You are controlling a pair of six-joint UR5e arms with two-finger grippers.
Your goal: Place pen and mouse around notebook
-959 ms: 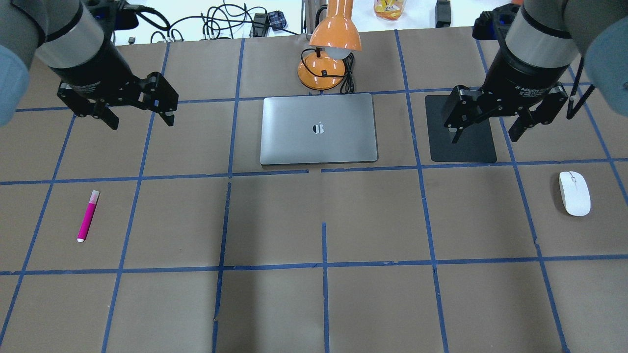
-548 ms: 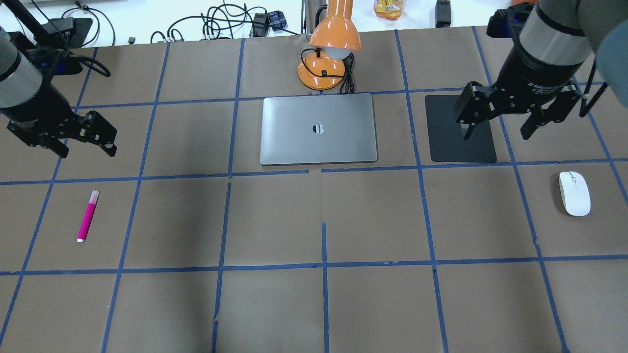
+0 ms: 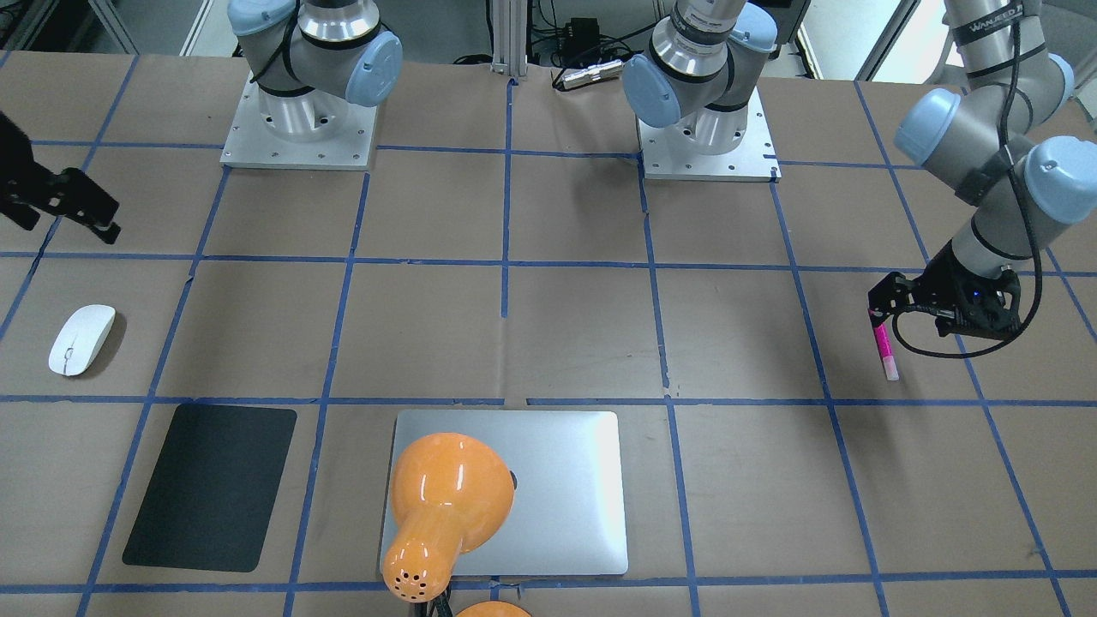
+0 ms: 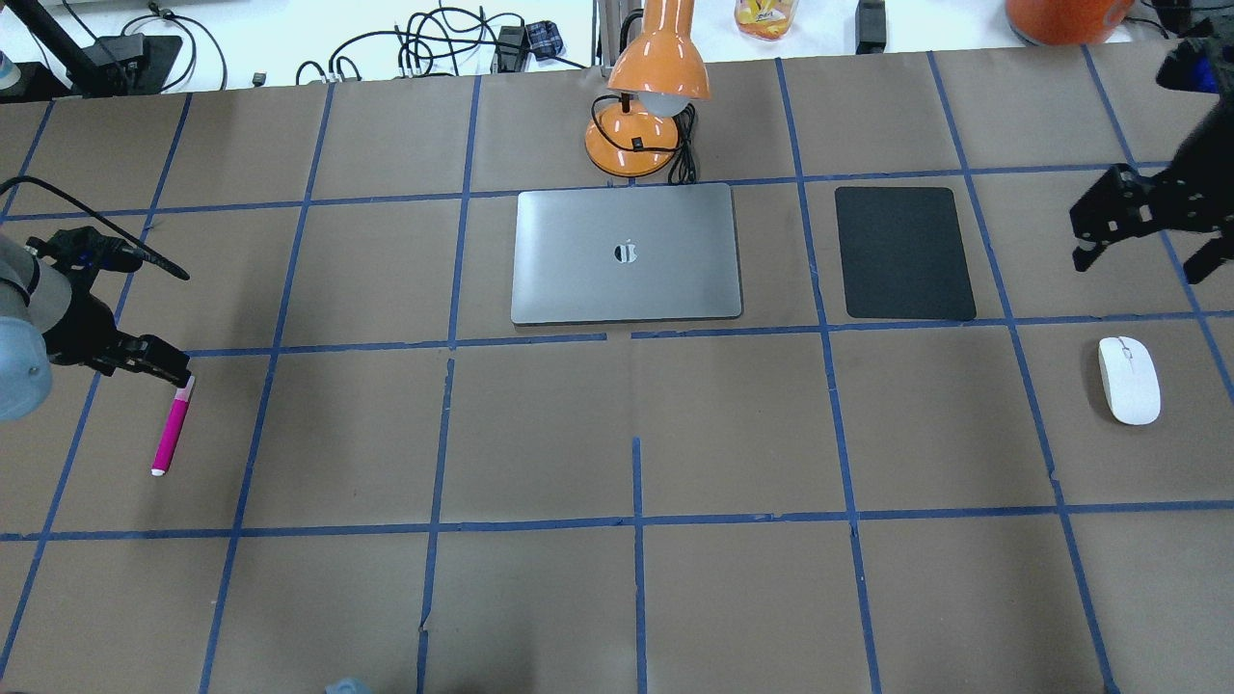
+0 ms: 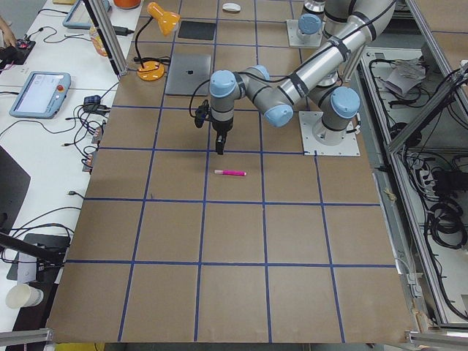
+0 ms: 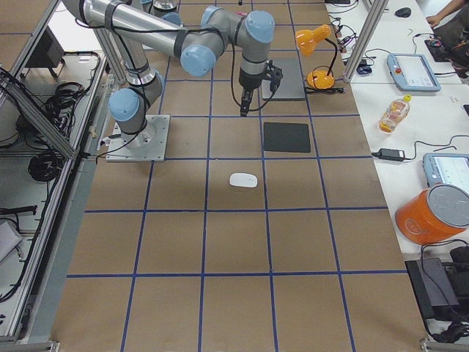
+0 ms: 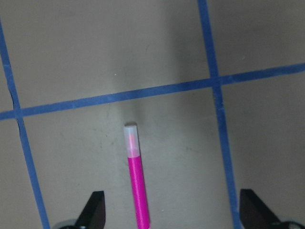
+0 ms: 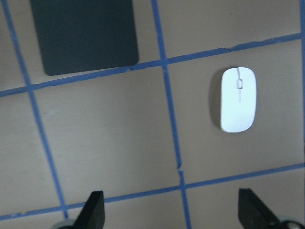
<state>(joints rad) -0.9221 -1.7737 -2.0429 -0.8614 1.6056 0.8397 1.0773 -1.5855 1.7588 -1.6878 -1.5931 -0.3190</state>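
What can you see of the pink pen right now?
The short, slim magenta-pink pen looks plastic, with a pale translucent cap at one end and a whitish tip at the other. It lies flat on the brown paper-covered table, inside one blue-taped square, well to the robot's left of the flat silver-grey laptop. The open left claw hangs over it without touching.

Silver-grey arms (image 5: pixel 322 58) (pale-blue joint caps (image 3: pixel 1063 180)) with black claws (image 4: pixel 1142 268).

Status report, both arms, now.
Left end effector open, above pen. Right end effector open, short of mouse. Both items ungrasped, away from notebook. Black mat between mouse and notebook.
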